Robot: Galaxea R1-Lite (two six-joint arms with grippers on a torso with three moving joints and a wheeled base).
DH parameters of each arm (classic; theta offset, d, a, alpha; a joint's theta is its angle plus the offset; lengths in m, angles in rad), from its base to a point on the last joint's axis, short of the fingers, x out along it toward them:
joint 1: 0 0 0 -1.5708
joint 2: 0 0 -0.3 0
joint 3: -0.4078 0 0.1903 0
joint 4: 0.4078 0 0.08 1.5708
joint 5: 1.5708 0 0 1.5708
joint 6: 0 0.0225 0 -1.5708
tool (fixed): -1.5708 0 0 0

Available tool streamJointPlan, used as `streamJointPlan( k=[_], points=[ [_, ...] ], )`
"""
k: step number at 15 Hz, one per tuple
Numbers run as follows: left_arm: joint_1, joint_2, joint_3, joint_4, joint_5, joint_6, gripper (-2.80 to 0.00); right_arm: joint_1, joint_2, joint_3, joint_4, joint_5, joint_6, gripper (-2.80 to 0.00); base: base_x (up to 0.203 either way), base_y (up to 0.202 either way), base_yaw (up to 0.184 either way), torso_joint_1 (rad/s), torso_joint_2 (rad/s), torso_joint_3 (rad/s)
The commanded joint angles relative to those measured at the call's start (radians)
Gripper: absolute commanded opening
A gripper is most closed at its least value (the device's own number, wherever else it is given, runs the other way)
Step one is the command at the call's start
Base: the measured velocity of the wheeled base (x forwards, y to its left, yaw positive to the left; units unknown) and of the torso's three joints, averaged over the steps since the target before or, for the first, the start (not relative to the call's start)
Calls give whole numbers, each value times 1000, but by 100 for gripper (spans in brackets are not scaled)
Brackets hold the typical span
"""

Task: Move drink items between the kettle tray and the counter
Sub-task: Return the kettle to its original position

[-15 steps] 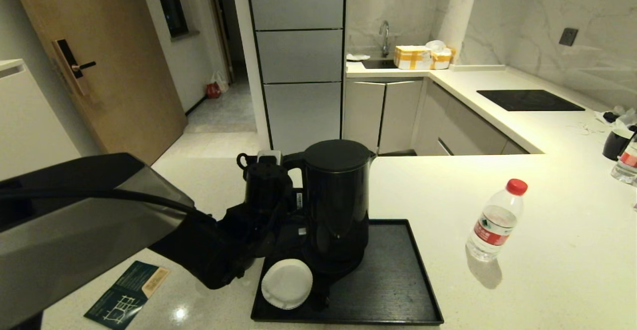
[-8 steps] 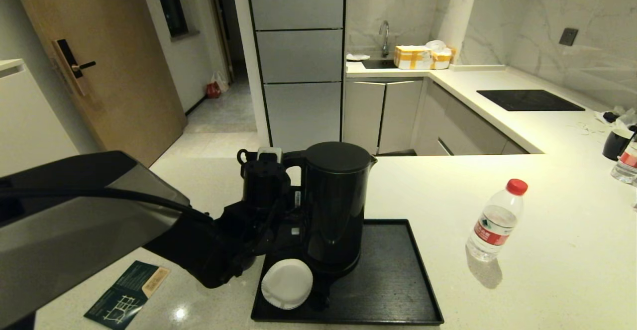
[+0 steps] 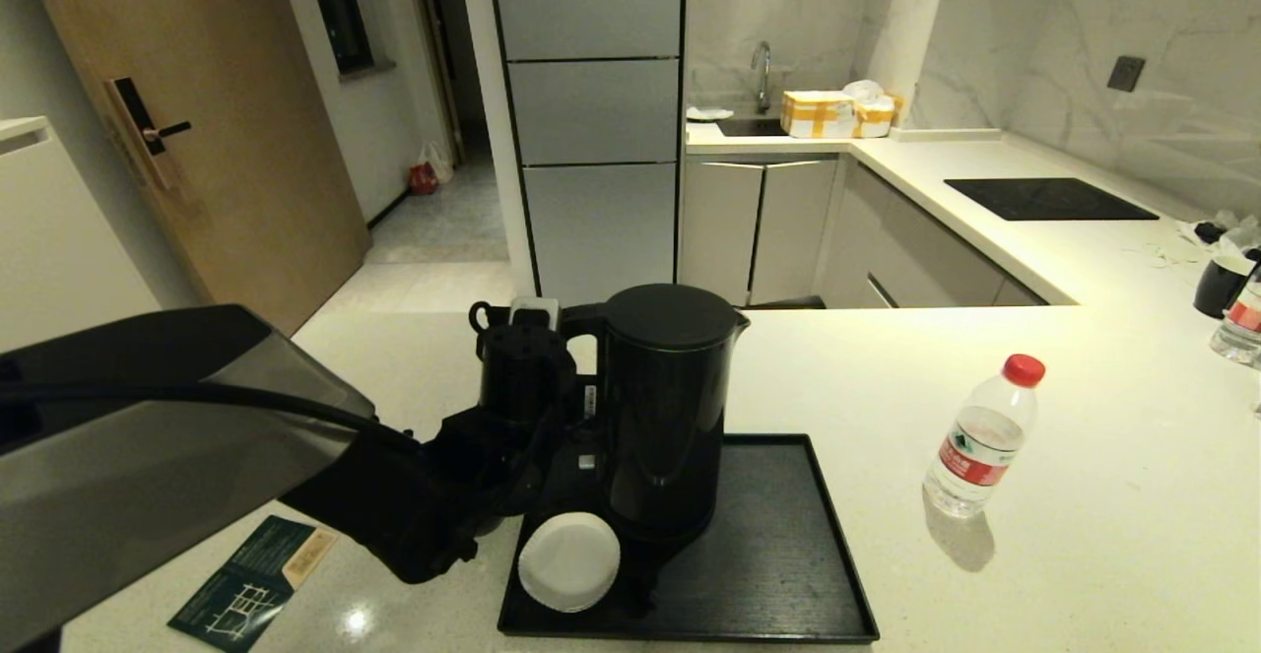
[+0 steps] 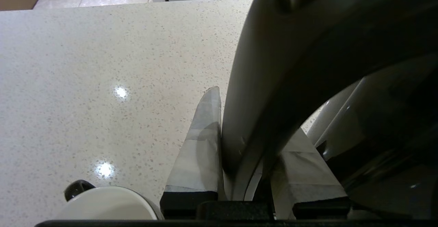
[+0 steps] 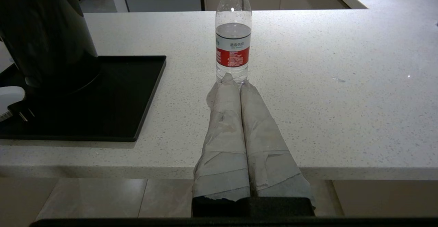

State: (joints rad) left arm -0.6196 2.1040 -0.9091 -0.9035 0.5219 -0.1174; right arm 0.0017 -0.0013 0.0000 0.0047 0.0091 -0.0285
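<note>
The tall black kettle (image 3: 662, 407) stands over the left part of the black kettle tray (image 3: 778, 555). My left gripper (image 3: 564, 377) is shut on its handle (image 4: 260, 93). In the left wrist view the taped fingers (image 4: 202, 144) press on either side of the handle. The red-capped water bottle (image 3: 980, 436) stands upright on the counter (image 3: 1084, 535), right of the tray. My right gripper (image 5: 236, 80) is shut and empty, low in front of the counter edge, with the bottle (image 5: 233, 32) beyond its tips. A black cup (image 3: 1220, 284) sits far right.
A white round saucer (image 3: 568, 561) lies on the tray's near left corner beside a power plug (image 5: 20, 112). A dark card (image 3: 251, 584) lies on the counter left of the tray. A second bottle (image 3: 1243, 323) stands by the cup. The black cooktop (image 3: 1049, 198) is at the back right.
The kettle held by my left gripper has edged slightly right and lower in the head view. The bottle, tray and right arm have not moved.
</note>
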Motion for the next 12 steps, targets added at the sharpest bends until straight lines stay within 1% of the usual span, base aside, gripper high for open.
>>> streamJointPlan(
  k=[1,7,9,11,12],
  points=[
    [-2,21,6,-2,1,-4,-280,0,1,0,0,0,-1,-280,0,0,0,0,0,0],
    [-6,44,10,-5,10,-7,-280,0,1,0,0,0,-1,-280,0,0,0,0,0,0],
    [-9,37,13,-52,13,22,-280,0,1,0,0,0,-1,-280,0,0,0,0,0,0],
    [-9,34,20,-64,11,56,-280,0,1,0,0,0,-1,-280,0,0,0,0,0,0],
    [-11,44,21,-64,11,56,-280,0,1,0,0,0,-1,-280,0,0,0,0,0,0]
  ],
)
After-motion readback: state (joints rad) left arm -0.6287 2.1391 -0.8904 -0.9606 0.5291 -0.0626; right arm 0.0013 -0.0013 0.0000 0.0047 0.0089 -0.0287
